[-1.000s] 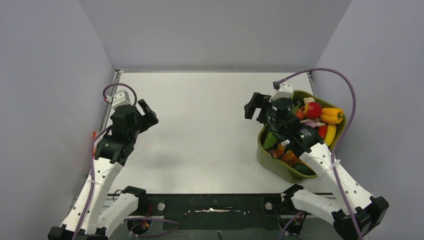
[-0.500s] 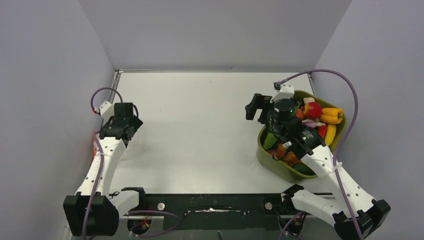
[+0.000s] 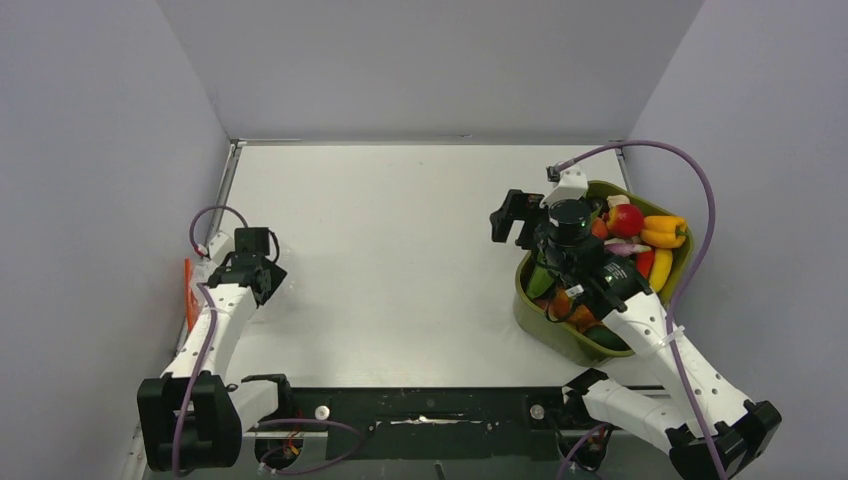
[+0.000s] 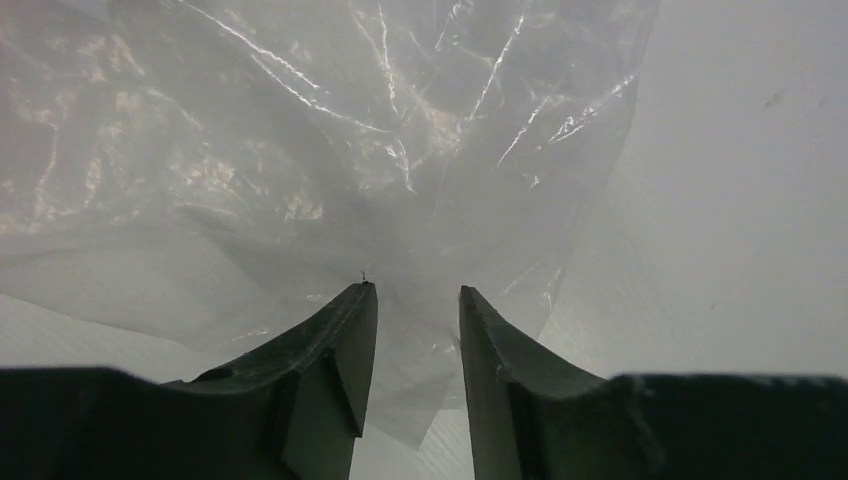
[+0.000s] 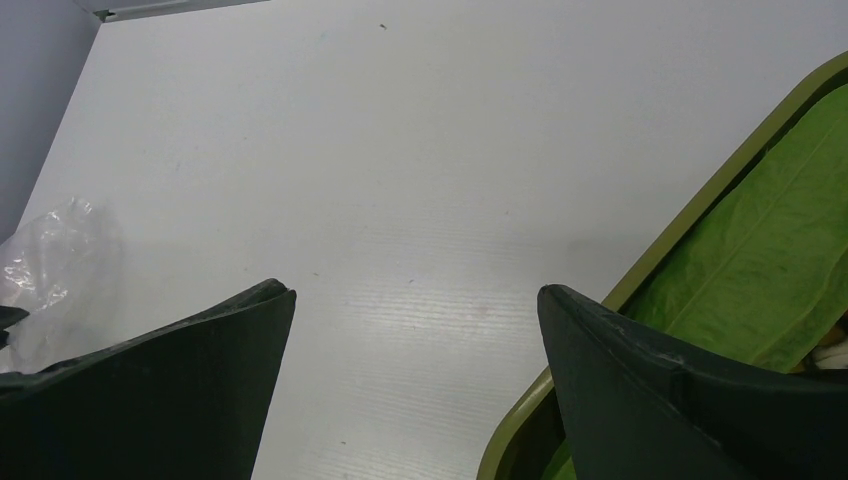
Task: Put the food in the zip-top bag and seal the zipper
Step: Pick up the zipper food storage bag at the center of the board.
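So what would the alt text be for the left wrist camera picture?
A crumpled clear zip-top bag fills most of the view, on a white table. The left end effector, two dark fingers slightly apart, has the bag's near edge between them.

White table [image 3: 400, 250]; clear zip-top bag [image 4: 300, 150] at left edge, olive tub [image 3: 560, 338] at right.

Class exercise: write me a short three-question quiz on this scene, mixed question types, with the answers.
1. Where does the food lie?
2. True or false: the right hand holds a piece of it.
3. Which hand is at the zip-top bag? A the left hand; B the right hand.
Key: 1 in the olive tub; 2 false, its jaws stand open and empty; 3 A.
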### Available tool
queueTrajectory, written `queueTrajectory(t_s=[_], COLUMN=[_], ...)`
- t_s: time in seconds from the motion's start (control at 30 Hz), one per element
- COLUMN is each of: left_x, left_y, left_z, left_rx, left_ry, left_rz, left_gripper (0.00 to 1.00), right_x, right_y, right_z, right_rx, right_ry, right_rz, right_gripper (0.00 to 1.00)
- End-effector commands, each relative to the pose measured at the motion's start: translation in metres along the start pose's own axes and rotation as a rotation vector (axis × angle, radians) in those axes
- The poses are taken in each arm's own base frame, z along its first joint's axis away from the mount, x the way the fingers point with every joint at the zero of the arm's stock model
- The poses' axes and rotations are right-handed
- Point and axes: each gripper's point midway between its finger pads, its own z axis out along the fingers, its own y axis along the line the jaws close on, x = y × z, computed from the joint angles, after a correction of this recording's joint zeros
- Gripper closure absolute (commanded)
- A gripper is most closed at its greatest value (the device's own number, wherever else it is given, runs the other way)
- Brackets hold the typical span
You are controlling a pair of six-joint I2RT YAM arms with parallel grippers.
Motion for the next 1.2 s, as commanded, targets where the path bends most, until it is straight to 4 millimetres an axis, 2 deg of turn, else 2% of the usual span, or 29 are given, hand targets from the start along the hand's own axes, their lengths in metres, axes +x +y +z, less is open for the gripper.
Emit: queueTrajectory(t_s=[0.0,0.1,0.3,0.4,0.53,0.67,0.8,0.87,0.9,1.0,1.17], left_x=[0.008,0.010,0.008,0.000,0.001,0.003,0.017,0.025,0.028,0.039,0.057], left_y=[-0.024,-0.033,-0.055,-0.077,-0.094,-0.115,-0.143,-0.151,-0.153,-0.159,-0.165], left_z=[0.000,-0.002,-0.021,-0.043,-0.067,-0.094,-0.128,-0.139,-0.142,-0.148,-0.154], left_rx=[0.138,0.188,0.327,0.477,0.623,0.775,0.987,1.054,1.072,1.099,1.145], left_ry=[0.033,0.051,0.066,0.054,0.072,0.126,0.239,0.282,0.292,0.297,0.320], left_rz=[-0.067,-0.068,-0.053,-0.065,-0.087,-0.091,-0.085,-0.078,-0.071,-0.044,-0.017], left_gripper=[0.75,1.00,1.00,1.00,1.00,1.00,1.00,1.00,1.00,1.00,1.00], right_x=[-0.025,-0.025,-0.024,-0.022,-0.012,0.000,0.007,0.010,0.012,0.013,0.018], right_y=[0.010,0.012,0.014,0.015,0.017,0.031,0.052,0.066,0.073,0.095,0.126], right_z=[-0.010,-0.012,-0.015,-0.015,-0.011,-0.001,0.010,0.015,0.017,0.021,0.028], right_rx=[-0.058,-0.070,-0.087,-0.089,-0.093,-0.126,-0.177,-0.219,-0.242,-0.298,-0.305], right_ry=[-0.096,-0.103,-0.096,-0.087,-0.051,0.012,0.056,0.070,0.080,0.091,0.103], right_rz=[0.014,0.015,0.021,0.027,0.080,0.185,0.272,0.314,0.335,0.385,0.419], right_gripper=[0.02,0.02,0.02,0.02,0.02,0.01,0.12,0.23,0.31,0.43,0.49])
